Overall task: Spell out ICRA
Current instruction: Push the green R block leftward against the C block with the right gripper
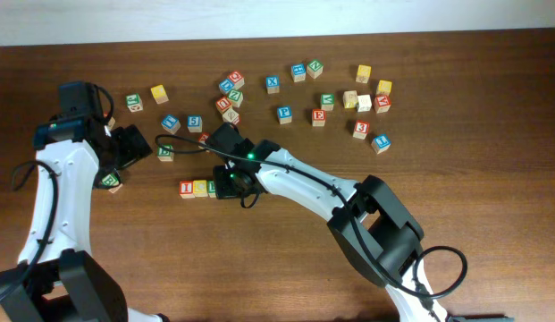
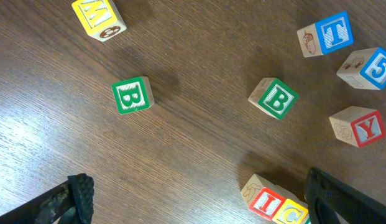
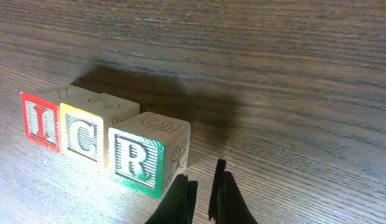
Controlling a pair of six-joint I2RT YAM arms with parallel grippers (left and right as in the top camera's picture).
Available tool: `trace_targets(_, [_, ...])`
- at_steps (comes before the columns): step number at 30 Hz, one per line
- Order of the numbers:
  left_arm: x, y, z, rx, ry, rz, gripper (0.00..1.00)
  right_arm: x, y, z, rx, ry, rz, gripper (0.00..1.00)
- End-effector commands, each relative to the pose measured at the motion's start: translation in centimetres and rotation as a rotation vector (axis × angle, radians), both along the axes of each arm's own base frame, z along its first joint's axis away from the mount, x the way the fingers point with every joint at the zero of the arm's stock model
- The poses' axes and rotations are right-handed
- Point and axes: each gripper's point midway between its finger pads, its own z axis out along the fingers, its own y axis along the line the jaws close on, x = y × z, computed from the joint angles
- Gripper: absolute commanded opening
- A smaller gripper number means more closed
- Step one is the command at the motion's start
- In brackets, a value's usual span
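Note:
Three wooden letter blocks stand in a row touching each other: a red I [image 3: 40,121], a yellow C [image 3: 84,134] and a green R [image 3: 140,158]. The row shows in the overhead view [image 1: 193,188], its R end partly hidden under my right gripper [image 1: 229,183]. My right gripper [image 3: 205,193] is shut and empty, just right of the R block. My left gripper [image 2: 205,214] is wide open and empty, left of the row, with the I [image 2: 267,202] and C [image 2: 291,214] near its right finger. In the overhead view the left gripper [image 1: 134,148] hovers at the left.
Loose blocks lie near the left gripper: two green B blocks [image 2: 132,95] [image 2: 273,98], a yellow M [image 2: 98,17], a blue T [image 2: 326,34], a blue 5 [image 2: 367,67] and a red Y [image 2: 357,126]. Several more blocks [image 1: 326,98] lie scattered across the far side of the table.

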Motion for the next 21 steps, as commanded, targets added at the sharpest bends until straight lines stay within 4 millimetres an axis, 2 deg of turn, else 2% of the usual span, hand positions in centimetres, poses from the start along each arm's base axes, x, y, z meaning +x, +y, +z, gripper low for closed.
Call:
trace_targets(1, [0.0, 0.0, 0.2, -0.007, -0.007, 0.007, 0.99, -0.8, 0.1, -1.0, -0.016, 0.024, 0.005, 0.05])
trace_targets(21, [0.0, 0.0, 0.2, -0.007, -0.007, 0.007, 0.99, 0.0, 1.1, -0.4, 0.034, -0.011, 0.009, 0.05])
